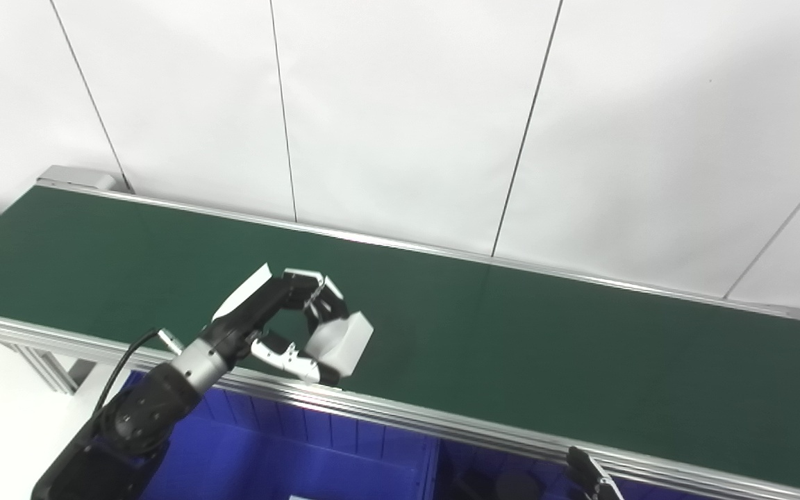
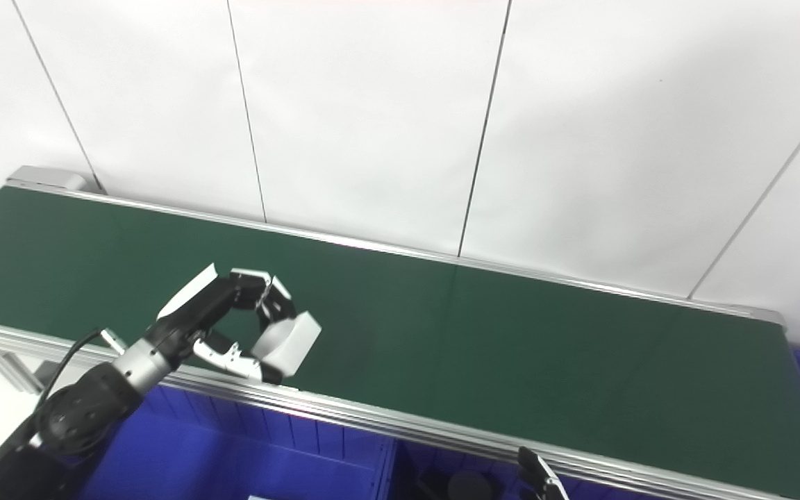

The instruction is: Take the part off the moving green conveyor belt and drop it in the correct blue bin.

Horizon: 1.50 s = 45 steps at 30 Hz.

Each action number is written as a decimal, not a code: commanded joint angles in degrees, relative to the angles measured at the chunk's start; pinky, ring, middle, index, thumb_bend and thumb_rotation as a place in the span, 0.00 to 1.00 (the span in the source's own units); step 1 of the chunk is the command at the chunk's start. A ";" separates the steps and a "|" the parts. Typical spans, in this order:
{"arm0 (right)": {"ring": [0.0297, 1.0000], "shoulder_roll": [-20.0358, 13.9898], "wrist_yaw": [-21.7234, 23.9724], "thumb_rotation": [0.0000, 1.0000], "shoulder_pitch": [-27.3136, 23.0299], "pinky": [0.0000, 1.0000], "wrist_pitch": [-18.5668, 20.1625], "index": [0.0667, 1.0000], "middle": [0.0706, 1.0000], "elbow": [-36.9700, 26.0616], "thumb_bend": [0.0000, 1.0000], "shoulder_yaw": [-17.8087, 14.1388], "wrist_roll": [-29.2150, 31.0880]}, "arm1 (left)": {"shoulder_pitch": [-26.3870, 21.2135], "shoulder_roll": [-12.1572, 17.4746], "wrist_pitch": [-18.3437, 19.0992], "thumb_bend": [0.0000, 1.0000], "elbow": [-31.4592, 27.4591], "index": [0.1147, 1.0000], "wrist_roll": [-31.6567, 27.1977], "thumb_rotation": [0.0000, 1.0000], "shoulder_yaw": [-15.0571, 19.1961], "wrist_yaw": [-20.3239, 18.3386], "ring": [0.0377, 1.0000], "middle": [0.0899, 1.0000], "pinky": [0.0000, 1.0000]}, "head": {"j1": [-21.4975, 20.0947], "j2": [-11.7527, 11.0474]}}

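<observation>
While the left hand (image 1: 296,326) curls its fingers over the green conveyor belt (image 1: 511,347), grasping a pale block, white wall panels (image 1: 407,104) rise behind; the right hand (image 1: 591,476) is barely visible, its state indiscernible.

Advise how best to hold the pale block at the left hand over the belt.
Grip the block across its broad flat faces, coming from above: it is boxy and sits near the belt's near rail. The left hand seems to pinch it so, fingers over, thumb beneath.
</observation>
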 commanded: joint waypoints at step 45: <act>0.84 0.52 2.97 0.00 1.17 0.80 -2.90 0.84 0.84 -2.37 0.63 -1.91 0.25 | 7.22 -9.18 -13.68 0.47 26.02 0.48 36.48 0.00 -2.65 31.74 0.39 0.45 0.32 | 0.62 3.11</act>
